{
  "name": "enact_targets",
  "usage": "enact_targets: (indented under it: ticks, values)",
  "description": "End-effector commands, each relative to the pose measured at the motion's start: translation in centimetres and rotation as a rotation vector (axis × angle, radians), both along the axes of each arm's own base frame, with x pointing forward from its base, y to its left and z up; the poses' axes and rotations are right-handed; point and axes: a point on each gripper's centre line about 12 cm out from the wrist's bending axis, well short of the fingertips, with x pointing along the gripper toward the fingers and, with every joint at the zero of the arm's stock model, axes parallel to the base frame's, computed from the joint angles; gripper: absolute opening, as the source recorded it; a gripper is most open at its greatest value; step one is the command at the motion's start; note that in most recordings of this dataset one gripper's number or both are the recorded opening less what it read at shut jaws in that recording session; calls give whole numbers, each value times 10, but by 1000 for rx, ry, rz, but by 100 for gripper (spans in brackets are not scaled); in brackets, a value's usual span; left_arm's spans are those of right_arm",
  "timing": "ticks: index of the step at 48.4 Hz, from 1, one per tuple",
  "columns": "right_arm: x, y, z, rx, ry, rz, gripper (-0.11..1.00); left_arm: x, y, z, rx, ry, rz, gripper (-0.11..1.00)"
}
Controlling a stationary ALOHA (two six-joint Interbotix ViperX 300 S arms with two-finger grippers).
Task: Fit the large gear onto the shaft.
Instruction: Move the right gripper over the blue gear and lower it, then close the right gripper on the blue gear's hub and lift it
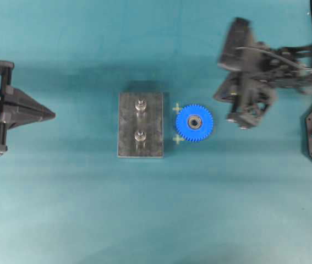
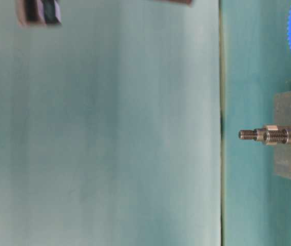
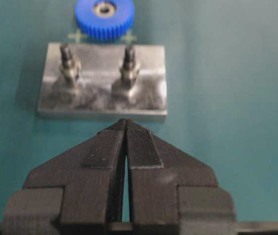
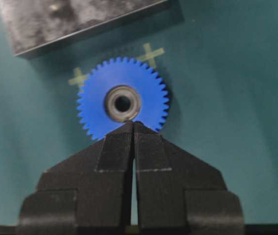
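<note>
**Gear flat beside plate, both arms empty**

Bright blue plastic toothed gear (image 1: pixel 194 122) lies on the teal tabletop (image 1: pixel 144 220), just right of the grey metal plate (image 1: pixel 127 126) with two upright steel shafts (image 1: pixel 140 136). Left gripper (image 3: pixel 127 122) and right gripper (image 4: pixel 133 125): fingers pressed together, holding nothing.

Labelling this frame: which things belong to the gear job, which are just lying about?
Job:
- bright blue plastic toothed gear
- two silvery steel pegs
- grey rectangular metal plate holding them

Lying about:
- two pale tape crosses on the teal mat
</note>
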Motion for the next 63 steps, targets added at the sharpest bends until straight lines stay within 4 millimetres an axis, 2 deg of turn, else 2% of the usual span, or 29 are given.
enact_targets:
  ticks: [1,4,7,11,18,21,26,36,63]
  values:
    - [10,-3,-1,-13,21,25,1,5,0,10,3,-8,-2,0]
    - [15,-3,-7,-11,56,39,6,6,0,11,6,-5,-3,0]
    - [22,-5,-10,-5,70,36,16,7,0,12,7,-6,-4,0]
    - [31,-6,-14,2,91,37,37,7,0,13,7,-9,-4,0]
    - [41,-3,-23,19,148,53,81,7,0,12,7,-5,-4,0]
    - [45,-4,-28,21,164,57,92,7,0,12,7,-3,-4,0]
    - [48,-5,-43,25,207,62,87,7,0,12,7,-3,-4,0]
    - [52,-5,-74,41,294,72,87,8,0,14,9,-8,-4,0]
    - [59,-11,-98,12,334,83,88,11,0,9,28,14,-15,0]
